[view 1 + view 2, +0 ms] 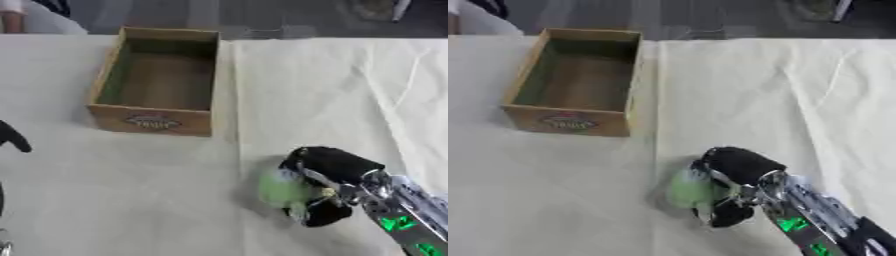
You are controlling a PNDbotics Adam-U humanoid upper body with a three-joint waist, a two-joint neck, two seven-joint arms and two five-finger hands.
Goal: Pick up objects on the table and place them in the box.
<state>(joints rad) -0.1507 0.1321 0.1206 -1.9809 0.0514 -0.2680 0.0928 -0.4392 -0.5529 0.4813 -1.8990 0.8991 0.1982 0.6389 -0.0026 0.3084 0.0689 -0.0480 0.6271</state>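
Left eye view: right hand wrapped on the green object, box up and to the left

Right eye view and left eye view agree on the layout. The right hand (322,184) comes in from the lower right corner, its dark fingers and thumb curled around a pale green object (282,189) that sits low on the cloth-covered table (332,90). The green shows on the hand's left side, so the object bulges out toward the box. Whether it is lifted clear of the cloth or resting on it cannot be told; its blurred outline gives no clear long axis.

The wooden box (112,70) stands open-topped at the upper left, well apart from the hand, its long sides running away from the robot. No contents are visible inside. The carry therefore likely runs up and leftward, diagonally across the seam in the cloth, and has to clear the near labelled wall.

The left hand (14,137) shows only as a dark tip at the left edge; its state cannot be told. It lies nearer the box, yet the right hand holds the object.
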